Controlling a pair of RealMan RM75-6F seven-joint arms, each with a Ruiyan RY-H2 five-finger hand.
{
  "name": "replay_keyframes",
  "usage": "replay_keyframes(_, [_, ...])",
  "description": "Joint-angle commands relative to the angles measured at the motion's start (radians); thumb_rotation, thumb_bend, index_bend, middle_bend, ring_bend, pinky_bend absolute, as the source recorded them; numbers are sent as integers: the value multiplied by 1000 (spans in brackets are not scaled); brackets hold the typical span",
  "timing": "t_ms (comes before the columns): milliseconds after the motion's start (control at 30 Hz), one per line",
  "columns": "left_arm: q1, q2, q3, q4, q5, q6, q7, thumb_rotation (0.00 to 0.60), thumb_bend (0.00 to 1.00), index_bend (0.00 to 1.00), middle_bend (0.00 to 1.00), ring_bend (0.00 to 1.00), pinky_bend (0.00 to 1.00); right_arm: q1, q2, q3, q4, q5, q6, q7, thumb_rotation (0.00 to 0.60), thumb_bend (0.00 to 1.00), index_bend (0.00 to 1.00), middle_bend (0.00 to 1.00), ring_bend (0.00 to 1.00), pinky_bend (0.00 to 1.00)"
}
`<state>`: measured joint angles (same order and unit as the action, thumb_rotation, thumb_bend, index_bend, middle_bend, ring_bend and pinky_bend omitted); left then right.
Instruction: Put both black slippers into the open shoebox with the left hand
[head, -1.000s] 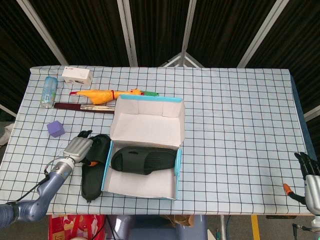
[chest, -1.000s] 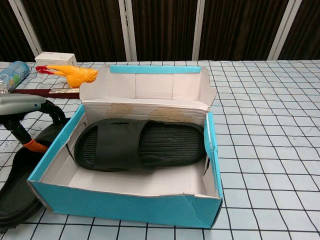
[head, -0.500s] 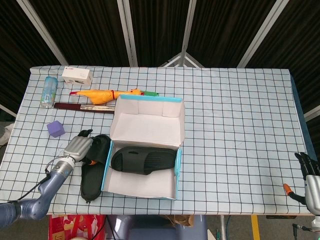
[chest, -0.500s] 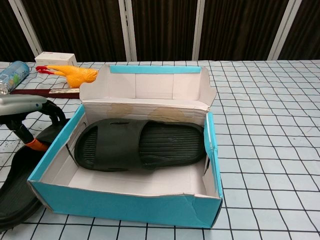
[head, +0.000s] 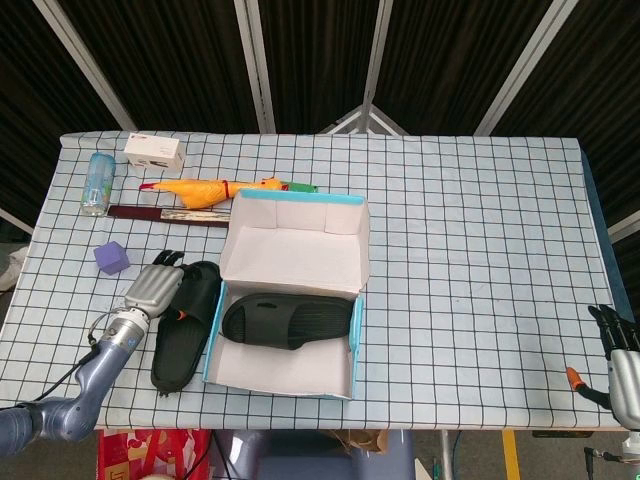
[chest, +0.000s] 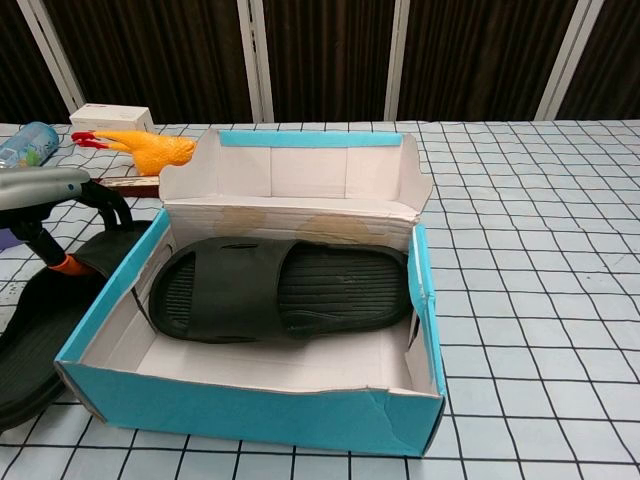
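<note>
Since the earlier frames, the left hand (head: 155, 287) has turned the outer slipper (head: 178, 328) beside the shoebox (head: 290, 300); its heel end now angles toward the bench's left edge, with its strap end still close against the box wall. Left hand is on the strap end of that slipper, fingers curled over the strap; whether it actually grips the strap cannot be told. In the chest view the same hand (chest: 45, 200) shows a dark finger arched over the slipper (chest: 45, 330), which sits low at the left, its sole apparently tilted.

Second slipper (head: 285, 320) lies flat inside the shoebox, lengthwise across the box floor, toe toward the left wall. Shoebox stands open near the bench's (head: 480, 260) front edge, left of centre, lid flap upright at the back.

Right hand (head: 620, 365) hangs off the bench's front right corner, fingers apart, holding nothing.

Along the back left of the bench: a water bottle (head: 97, 182), a small white carton (head: 154, 153), a rubber chicken (head: 200, 191) and a dark flat stick (head: 165, 214). A purple cube (head: 111, 258) sits near the left edge.
</note>
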<state>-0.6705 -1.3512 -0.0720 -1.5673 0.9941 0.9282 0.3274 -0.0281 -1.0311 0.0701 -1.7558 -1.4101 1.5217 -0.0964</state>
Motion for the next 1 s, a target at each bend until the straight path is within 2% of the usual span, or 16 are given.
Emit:
replay_keyframes(33, [14, 17, -5, -11, 25, 27, -11, 600, 461, 616, 612, 120, 28, 0, 1, 0, -1, 2, -1, 1, 600, 254, 121, 118, 167, 137])
replay_keyframes(333, [57, 116, -12, -118, 96, 118, -26, 600, 481, 675, 659, 157, 30, 0, 1, 0, -3, 2, -1, 0, 600, 254, 122, 118, 167, 137])
replay_keyframes(467, [66, 190, -35, -202, 169, 198, 14, 600, 481, 681, 660, 157, 30, 0, 1, 0, -6, 2, 0, -2, 600, 254, 121, 118, 167, 137])
replay_keyframes(633, [58, 226, -56, -270, 250, 257, 71, 600, 481, 690, 662, 157, 30, 1, 0, -1, -7, 2, -2, -4, 600, 254, 121, 118, 167, 137])
replay_keyframes(700, [46, 240, -69, -306, 317, 292, 131, 600, 481, 692, 663, 157, 30, 1, 0, -1, -8, 1, -1, -5, 600, 254, 121, 118, 167, 137])
replay_keyframes(733, [19, 252, -84, -339, 418, 323, 207, 600, 481, 693, 663, 157, 30, 0, 0, -1, -8, 0, 0, -4, 600, 253, 121, 118, 167, 137])
replay_keyframes(800, [2, 255, -91, -380, 489, 340, 303, 600, 481, 694, 663, 157, 30, 0, 0, -1, -6, 0, 0, -2, 600, 253, 121, 118, 167, 137])
replay_keyframes(933, [-29, 246, -93, -406, 575, 325, 413, 600, 481, 696, 663, 157, 30, 1, 1, -1, -5, 0, -2, 2, 600, 254, 121, 118, 167, 137])
replay_keyframes(1000, [-66, 235, -86, -408, 659, 283, 518, 600, 481, 697, 663, 157, 30, 2, 1, -1, -4, 1, -5, 4, 600, 253, 121, 118, 167, 137])
